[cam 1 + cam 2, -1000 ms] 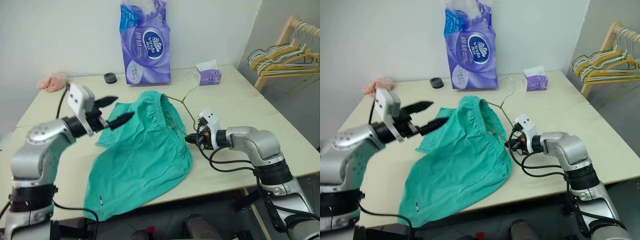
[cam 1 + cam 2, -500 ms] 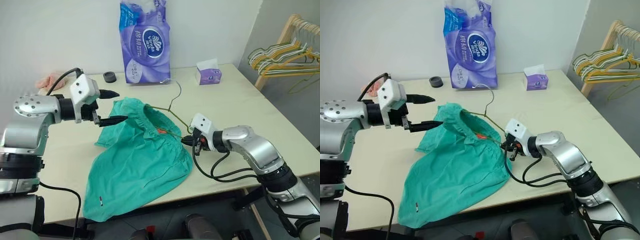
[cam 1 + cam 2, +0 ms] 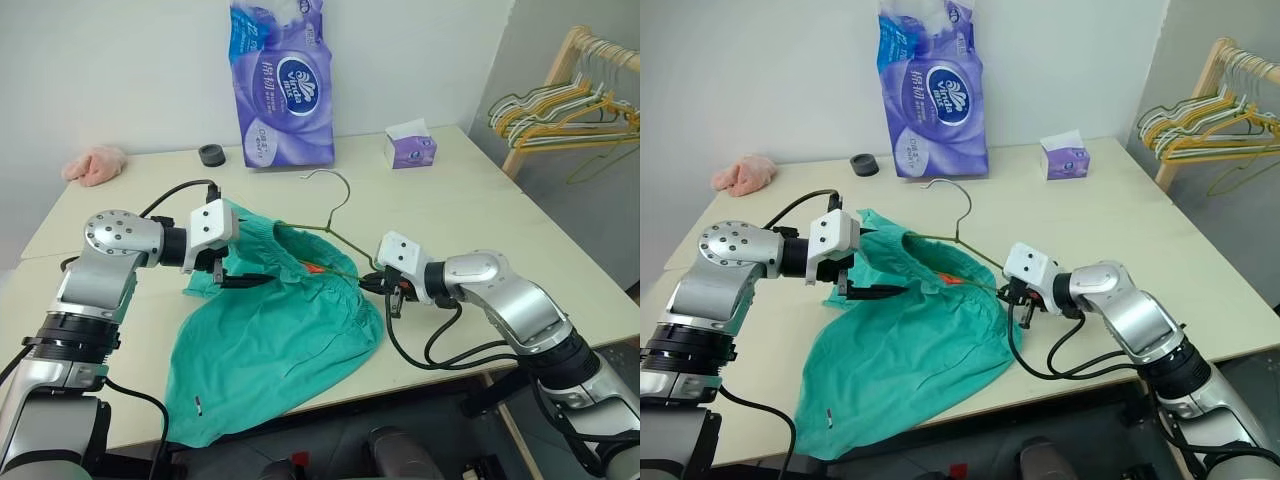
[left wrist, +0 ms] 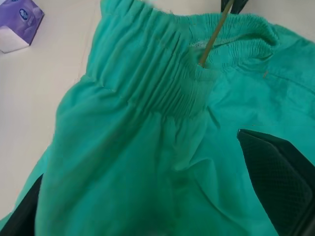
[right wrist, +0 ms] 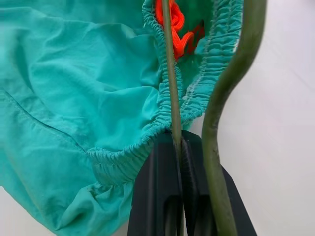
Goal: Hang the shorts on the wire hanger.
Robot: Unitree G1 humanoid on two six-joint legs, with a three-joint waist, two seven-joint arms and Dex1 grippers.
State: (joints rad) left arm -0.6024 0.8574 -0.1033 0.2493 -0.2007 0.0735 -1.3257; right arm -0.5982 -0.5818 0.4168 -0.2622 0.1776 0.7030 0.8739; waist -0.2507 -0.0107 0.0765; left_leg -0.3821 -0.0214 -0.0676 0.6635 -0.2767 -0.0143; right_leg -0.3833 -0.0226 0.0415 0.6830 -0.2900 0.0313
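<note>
Head cams look down and forward over the bench (image 3: 480, 200), both catching the same shorts (image 3: 280, 330) and hanger (image 3: 325, 215). Each wrist cam sits super close, looking along its end effector at the waistband.

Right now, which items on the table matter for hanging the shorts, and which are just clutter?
In play:
- shorts
- wire hanger, one end inside the waistband
- right gripper, shut on the hanger wire
- left gripper, open at the shorts

Lying about:
- tissue pack
- tissue box
- pink cloth
- black ring
- hanger rack
</note>
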